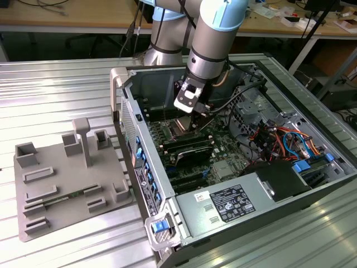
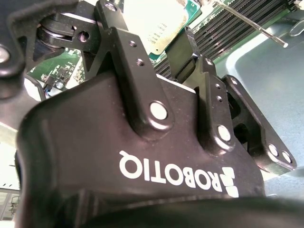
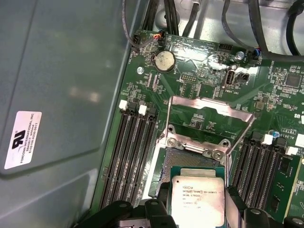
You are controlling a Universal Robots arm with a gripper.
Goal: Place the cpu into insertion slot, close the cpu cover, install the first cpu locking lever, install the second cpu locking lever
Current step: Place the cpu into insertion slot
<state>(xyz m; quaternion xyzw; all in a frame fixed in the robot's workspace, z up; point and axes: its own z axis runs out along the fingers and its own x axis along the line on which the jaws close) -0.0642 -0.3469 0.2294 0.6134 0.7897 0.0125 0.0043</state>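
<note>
The arm (image 1: 215,33) is angled steeply downward — wrist bent — and the gripper (image 1: 195,118) is clamped on the cpu (image 3: 197,202) by both fingers.

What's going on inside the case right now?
The arm's gripper is shut on the cpu, holding it over the insertion slot inside the open computer case. The cpu cover stands flipped open at the slot's edge, not yet closed. Whether the chip is seated cannot be told.

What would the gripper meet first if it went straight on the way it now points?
Probably the slot: the cpu held by the gripper hangs over it, and the cover stands open.
</note>
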